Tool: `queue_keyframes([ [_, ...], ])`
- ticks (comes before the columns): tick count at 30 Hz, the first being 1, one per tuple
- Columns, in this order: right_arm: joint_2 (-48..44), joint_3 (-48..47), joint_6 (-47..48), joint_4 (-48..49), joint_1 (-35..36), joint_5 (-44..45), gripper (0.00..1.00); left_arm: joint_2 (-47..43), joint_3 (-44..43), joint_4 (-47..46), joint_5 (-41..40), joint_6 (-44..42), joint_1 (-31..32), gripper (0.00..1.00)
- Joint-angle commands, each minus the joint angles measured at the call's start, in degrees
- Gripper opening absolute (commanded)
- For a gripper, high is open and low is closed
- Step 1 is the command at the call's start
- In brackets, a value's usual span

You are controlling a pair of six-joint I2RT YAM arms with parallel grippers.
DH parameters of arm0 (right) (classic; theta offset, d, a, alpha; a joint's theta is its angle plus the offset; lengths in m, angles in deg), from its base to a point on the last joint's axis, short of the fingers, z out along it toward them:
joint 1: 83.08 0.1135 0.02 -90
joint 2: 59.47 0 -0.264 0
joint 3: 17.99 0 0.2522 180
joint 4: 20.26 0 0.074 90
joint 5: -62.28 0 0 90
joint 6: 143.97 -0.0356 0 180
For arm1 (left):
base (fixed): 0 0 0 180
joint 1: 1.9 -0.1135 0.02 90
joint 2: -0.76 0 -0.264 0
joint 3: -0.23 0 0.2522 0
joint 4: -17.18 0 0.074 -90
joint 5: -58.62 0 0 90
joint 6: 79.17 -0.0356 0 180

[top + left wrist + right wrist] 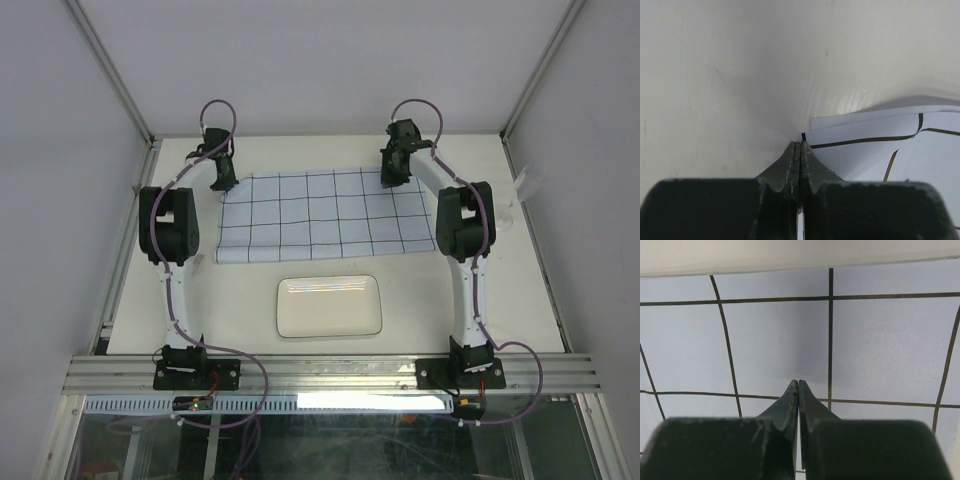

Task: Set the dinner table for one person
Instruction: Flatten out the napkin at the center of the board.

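Observation:
The dinner table (pixel 505 290) is a cream-white top with a pale-blue grid cloth (pixel 320 215) spread across its far half. A white rectangular plate (pixel 329 306) lies in front of the cloth, toward the arms. My left gripper (pixel 222 180) is at the cloth's far left corner. In the left wrist view its jaws (pixel 800 145) are shut on that corner of the cloth (pixel 875 155), which stands slightly raised and folded. My right gripper (pixel 393 172) is near the cloth's far right edge. It is shut (pixel 798 382), its tips down on the cloth (pixel 775 340); whether they pinch the fabric I cannot tell.
Aluminium rails (pixel 330 372) run along the near edge where both arm bases are bolted. Grey walls enclose the table on the left, right and back. A small white scrap (pixel 522 190) lies at the right edge. Bare tabletop (pixel 715 75) lies left of the cloth corner.

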State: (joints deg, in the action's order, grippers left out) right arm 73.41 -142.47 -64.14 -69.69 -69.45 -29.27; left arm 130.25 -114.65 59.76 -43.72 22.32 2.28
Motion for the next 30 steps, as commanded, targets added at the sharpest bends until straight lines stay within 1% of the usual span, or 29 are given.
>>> queue_keyframes([
  [1,-5.7,0.1,0.3,2.0,-0.3,0.1,0.0,-8.0,2.8,-0.1,-1.5,-0.4,0.6,0.0],
  [4,-6.0,0.4,0.2,2.1,-0.3,0.0,0.0,-9.9,3.2,0.1,-2.3,-0.2,0.6,0.0],
  [7,-6.1,0.3,-0.2,2.1,-0.4,-0.5,0.0,-11.9,3.1,-0.1,-4.9,0.4,0.6,0.0],
  [13,-5.7,0.2,-0.2,1.6,-0.3,-0.1,0.0,-16.0,2.9,1.2,-3.7,0.6,0.8,0.0],
  [18,-5.2,0.8,-1.0,1.5,-0.2,-1.2,0.0,-19.1,9.1,2.0,0.3,3.3,2.5,0.0],
  [23,-5.6,2.2,-0.9,1.6,0.0,-1.8,0.0,-21.7,16.9,-1.0,1.6,6.5,5.8,0.0],
  [27,-6.0,3.0,-1.2,1.7,0.0,-2.2,0.0,-21.4,21.3,-3.6,4.2,8.4,8.1,0.0],
  [30,-6.0,3.2,-1.2,1.6,0.0,-2.5,0.0,-20.0,22.3,-4.0,4.2,8.7,9.2,0.0],
])
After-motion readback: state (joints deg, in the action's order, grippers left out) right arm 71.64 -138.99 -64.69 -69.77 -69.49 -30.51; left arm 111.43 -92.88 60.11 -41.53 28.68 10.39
